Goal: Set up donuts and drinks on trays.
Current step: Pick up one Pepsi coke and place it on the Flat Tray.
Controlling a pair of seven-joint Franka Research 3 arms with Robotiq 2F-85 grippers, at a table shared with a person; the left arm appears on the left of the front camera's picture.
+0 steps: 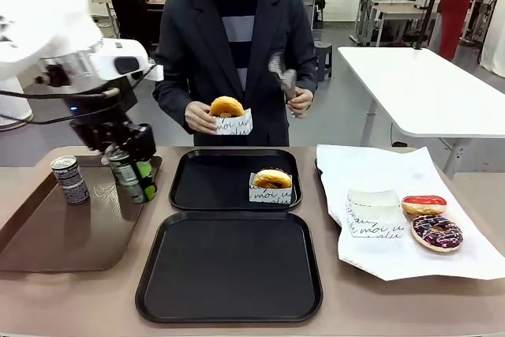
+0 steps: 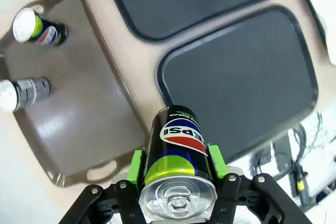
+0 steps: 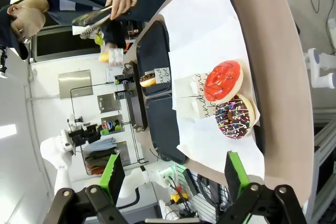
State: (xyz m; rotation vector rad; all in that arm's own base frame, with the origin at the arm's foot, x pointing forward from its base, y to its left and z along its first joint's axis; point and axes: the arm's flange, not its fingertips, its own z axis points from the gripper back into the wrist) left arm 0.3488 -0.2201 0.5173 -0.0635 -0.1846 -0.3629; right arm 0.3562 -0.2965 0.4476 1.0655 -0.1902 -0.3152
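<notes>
Black plastic near tray [image 1: 229,266], squarish, rounded corners, low rim: bare. Left end effector [image 2: 177,167] pinches slim dark aluminium can [image 2: 177,135] (Pepsi print, green band) near its silver top, with a green pad on each side. The can hangs slightly tilted over the right edge of long brown plastic tray [image 1: 47,234], probably bound for a black tray.

Risks:
- Smooth round wall and high grip, so the can may slide or swing in the pads.
- Its tilted base could catch a raised rim and topple on release.
- Green-labelled can [image 2: 39,27] and grey can [image 2: 23,90] stand on the brown tray, well apart from the held one. Knock risk is low.

Right end effector [image 3: 174,177] is spread, pinching nothing, off the near side of white paper sheet [image 1: 379,167]. Red glazed donut [image 1: 424,205] and chocolate sprinkle donut [image 1: 436,232] lie just beside each other on the sheet, next to white printed paper sleeve [image 1: 372,212].

Far tray [image 1: 213,183], matching black, carries golden donut in sleeve [image 1: 271,179] at its right side. Beyond it, person's hand [image 1: 201,116] holds up second sleeved donut [image 1: 226,106], and other hand [image 1: 300,102] holds metal tongs [image 1: 282,73]. If the arm and that hand go for the far tray together, a bump is likely.

Surface [image 1: 79,297]: tan, smooth, matte, with the trays packed close at centre. Room: grey floor, white table [image 1: 426,84] behind on the right, more benches and people far back.
</notes>
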